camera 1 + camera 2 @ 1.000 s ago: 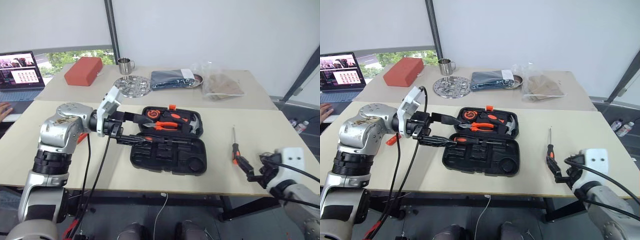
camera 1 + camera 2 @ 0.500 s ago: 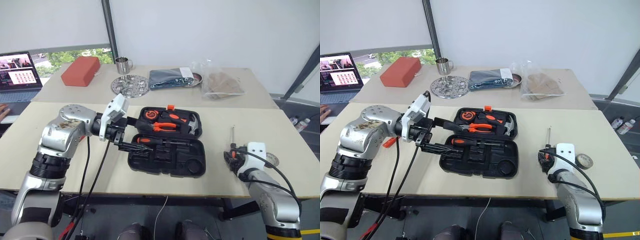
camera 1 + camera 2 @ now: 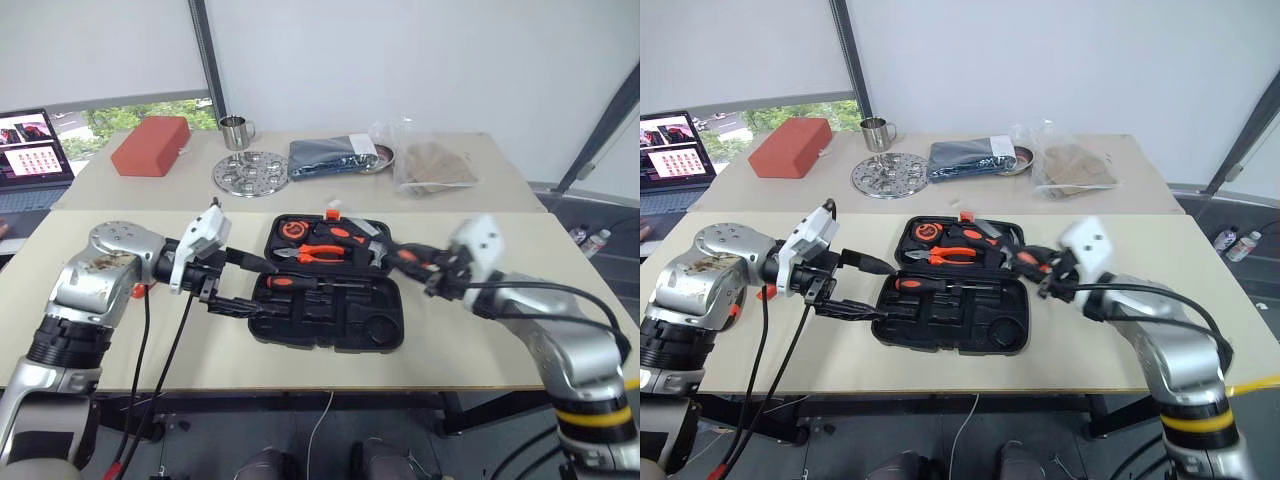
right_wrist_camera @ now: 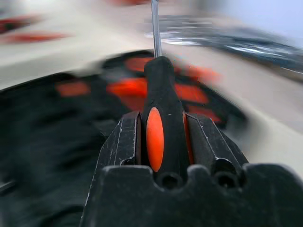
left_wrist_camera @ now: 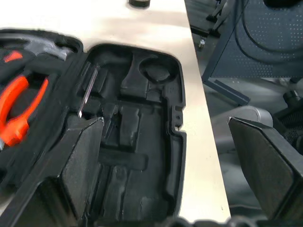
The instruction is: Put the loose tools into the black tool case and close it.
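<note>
Right gripper (image 4: 163, 137): jaws clamped on the black-orange handle of a screwdriver (image 4: 160, 90), shaft pointing away, held above the right end of the open black tool case (image 3: 330, 325). Left gripper (image 3: 240, 283): jaws wide, holding nothing, at the case's left edge. Case lies mid-desk (image 3: 480, 350); another screwdriver (image 3: 300, 283) rests inside it.

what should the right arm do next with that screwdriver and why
Probably lower the black-orange-handled steel screwdriver into a free recess of the open black moulded-plastic tool case: the right gripper grips its handle over the case, and the left gripper waits open beside it.
</note>
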